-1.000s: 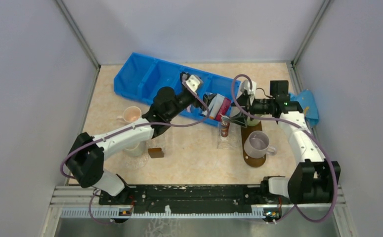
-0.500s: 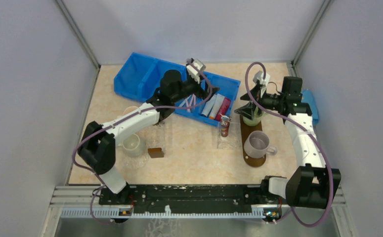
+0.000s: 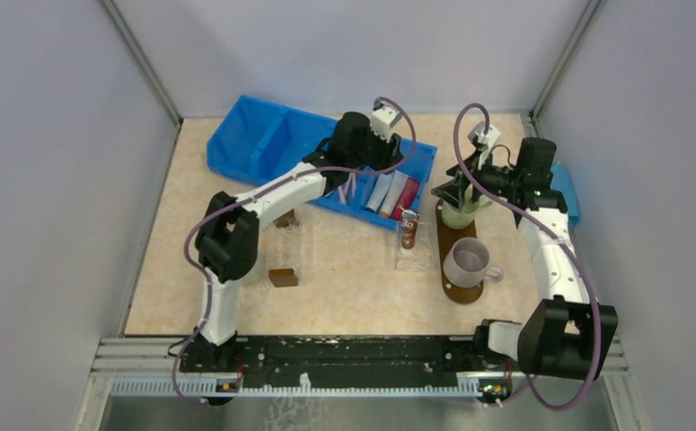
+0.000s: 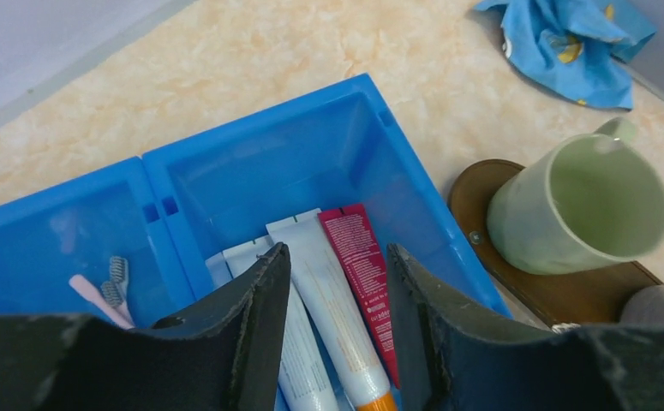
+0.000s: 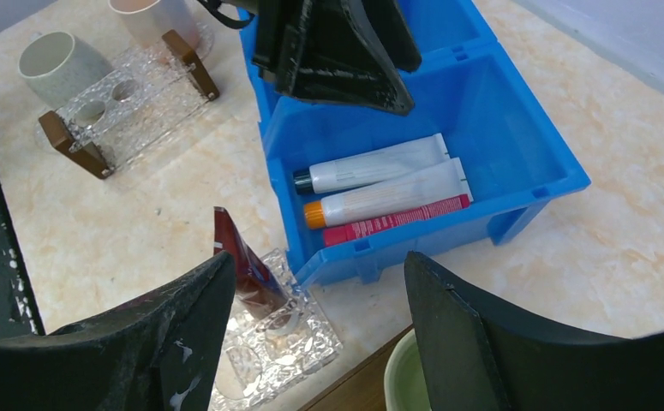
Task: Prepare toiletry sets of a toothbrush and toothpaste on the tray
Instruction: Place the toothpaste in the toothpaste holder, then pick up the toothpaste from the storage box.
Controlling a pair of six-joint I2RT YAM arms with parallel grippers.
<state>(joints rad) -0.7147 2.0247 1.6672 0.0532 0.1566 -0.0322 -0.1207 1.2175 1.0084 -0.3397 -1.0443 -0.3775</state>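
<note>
Two white toothpaste tubes [image 4: 328, 300] and a red one [image 4: 361, 270] lie in the right end compartment of the blue bin [image 4: 311, 154]. Pale pink toothbrushes [image 4: 110, 287] lie in the compartment to the left. My left gripper [image 4: 337, 325] is open and empty well above the tubes, the orange-capped white tube between its fingers. It also shows in the top view [image 3: 389, 166]. The dark brown oval tray [image 3: 456, 289] carries a green mug [image 3: 458, 214] and a grey mug [image 3: 467, 260]. My right gripper [image 5: 320, 261] is open and empty above the green mug [image 5: 405, 377].
A dark red tube [image 5: 241, 257] stands in a clear glass holder [image 5: 290, 342] between bin and tray. A longer glass holder with brown ends [image 5: 131, 94] and two cups stand further left. A blue cloth [image 4: 568, 43] lies at the back right.
My left arm has shifted slightly right and come down lower over the end compartment with the tubes. My right gripper has shifted slightly right and back over the green mug.
</note>
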